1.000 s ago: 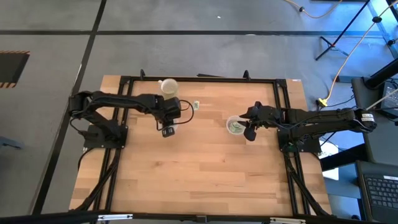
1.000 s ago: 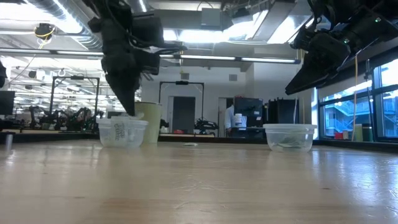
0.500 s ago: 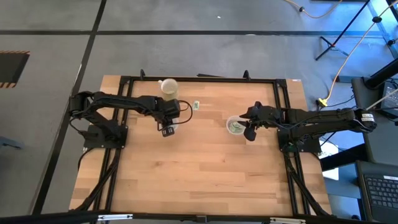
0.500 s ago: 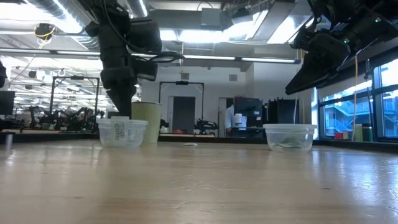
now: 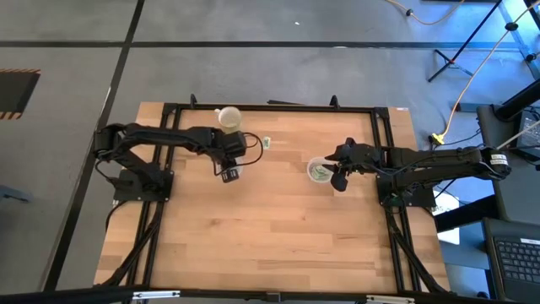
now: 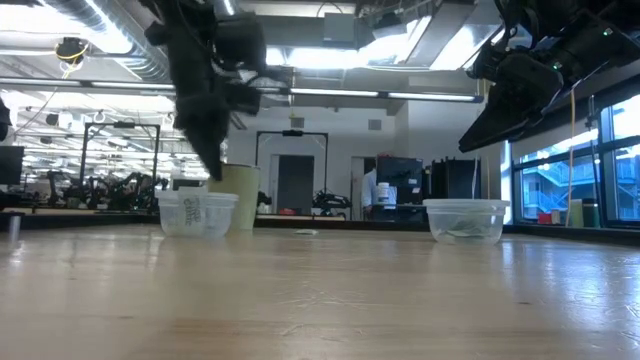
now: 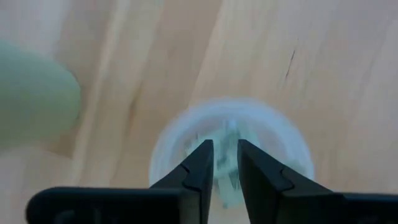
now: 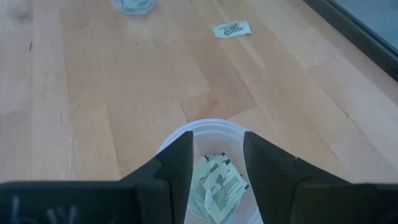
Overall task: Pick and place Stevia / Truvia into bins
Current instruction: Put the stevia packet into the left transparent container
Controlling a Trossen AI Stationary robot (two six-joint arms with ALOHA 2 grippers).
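Left hand (image 7: 225, 163) hovers over its clear cup (image 7: 231, 155), fingers slightly parted, nothing gripped, apparently releasing a packet. Right hand (image 8: 218, 163) waits open above the other cup (image 8: 214, 180). One Stevia packet (image 8: 231, 28) lies on the tabletop (image 8: 124, 93).

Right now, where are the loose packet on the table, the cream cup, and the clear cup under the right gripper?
loose packet (image 8: 231, 28), right wrist view, middle of its printed face.
cream cup (image 5: 229, 117), high view, its open top.
clear cup (image 8: 176, 135), right wrist view, its far rim.
right gripper (image 8: 217, 167), right wrist view, between fingertips.
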